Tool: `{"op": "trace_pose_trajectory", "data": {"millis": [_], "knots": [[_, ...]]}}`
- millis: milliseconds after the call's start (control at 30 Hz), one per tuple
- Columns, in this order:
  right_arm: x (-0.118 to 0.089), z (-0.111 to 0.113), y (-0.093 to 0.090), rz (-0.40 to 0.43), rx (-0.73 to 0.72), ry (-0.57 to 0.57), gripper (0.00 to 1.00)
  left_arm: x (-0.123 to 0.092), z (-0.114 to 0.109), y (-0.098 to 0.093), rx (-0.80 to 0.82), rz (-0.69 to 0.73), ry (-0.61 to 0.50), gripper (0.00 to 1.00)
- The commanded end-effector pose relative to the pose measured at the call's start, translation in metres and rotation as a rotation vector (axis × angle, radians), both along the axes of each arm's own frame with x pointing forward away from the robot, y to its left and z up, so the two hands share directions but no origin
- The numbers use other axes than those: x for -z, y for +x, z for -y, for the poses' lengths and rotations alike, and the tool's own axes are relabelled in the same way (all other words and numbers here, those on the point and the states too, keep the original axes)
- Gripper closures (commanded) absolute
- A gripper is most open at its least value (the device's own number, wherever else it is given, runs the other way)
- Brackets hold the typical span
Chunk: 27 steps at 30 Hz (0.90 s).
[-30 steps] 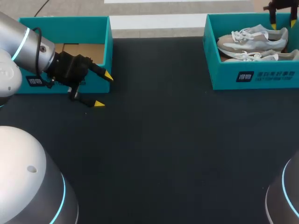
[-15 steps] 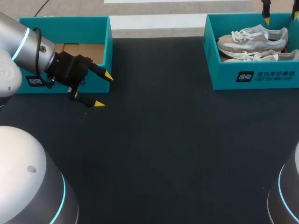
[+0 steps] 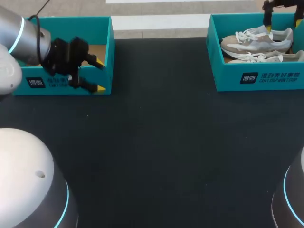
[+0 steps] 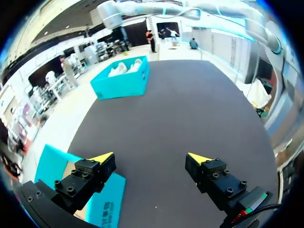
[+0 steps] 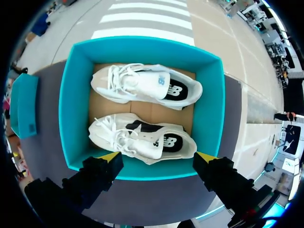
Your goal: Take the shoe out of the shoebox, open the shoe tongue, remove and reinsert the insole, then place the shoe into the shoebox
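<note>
**Item 1.** Open teal cardboard shoebox [image 3: 259, 78] [image 5: 71, 109], at the far right of the dark table [image 3: 161, 133].
Contents: two pale grey-and-white lace-up shoes standing upright, lengthwise and side by side on the brown floor: one [image 3: 259, 40] [image 5: 147, 85] by the far wall, the other [image 3: 263, 57] [image 5: 142, 137] by the near wall.

**Item 2.** Second teal box [image 3: 66, 23] [image 4: 47, 164], at the far left, with a brown cardboard floor.

**Item 3.** Right pincer [image 3: 283, 24] [image 5: 157, 156], above the shoebox. Fingers spread wide, holding nothing, clear of both shoes.

**Item 4.** Left pincer [image 3: 100, 76] [image 4: 149, 157], at the near right corner of the second box. Fingers spread wide, holding nothing.
</note>
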State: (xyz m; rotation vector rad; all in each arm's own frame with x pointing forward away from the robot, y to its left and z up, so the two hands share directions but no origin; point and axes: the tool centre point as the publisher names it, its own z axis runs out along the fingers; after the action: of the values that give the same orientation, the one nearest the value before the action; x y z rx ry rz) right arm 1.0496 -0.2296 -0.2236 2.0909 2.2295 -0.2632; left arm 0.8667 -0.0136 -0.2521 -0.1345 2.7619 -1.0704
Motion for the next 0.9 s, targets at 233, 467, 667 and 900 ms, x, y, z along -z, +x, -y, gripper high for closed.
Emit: {"op": "trace_pose_trajectory", "data": {"millis": [233, 467, 667, 900], "knots": [[-0.018, -0.029, -0.051, 0.026, -0.054, 0.039, 0.0, -0.009, -0.012, 0.011, -0.831, -0.365, 0.163, 0.0], [-0.017, -0.032, -0.055, 0.009, -0.078, 0.015, 0.0, -0.009, -0.012, 0.011, -0.831, -0.365, 0.163, 0.0], [-0.017, -0.032, -0.055, 0.009, -0.078, 0.015, 0.0, -0.015, -0.011, 0.013, -0.843, -0.458, 0.187, 0.0], [-0.011, -0.058, -0.076, 0.016, -0.105, 0.056, 0.0, -0.03, -0.036, 0.027, -0.989, -0.678, 0.193, 0.0]]}}
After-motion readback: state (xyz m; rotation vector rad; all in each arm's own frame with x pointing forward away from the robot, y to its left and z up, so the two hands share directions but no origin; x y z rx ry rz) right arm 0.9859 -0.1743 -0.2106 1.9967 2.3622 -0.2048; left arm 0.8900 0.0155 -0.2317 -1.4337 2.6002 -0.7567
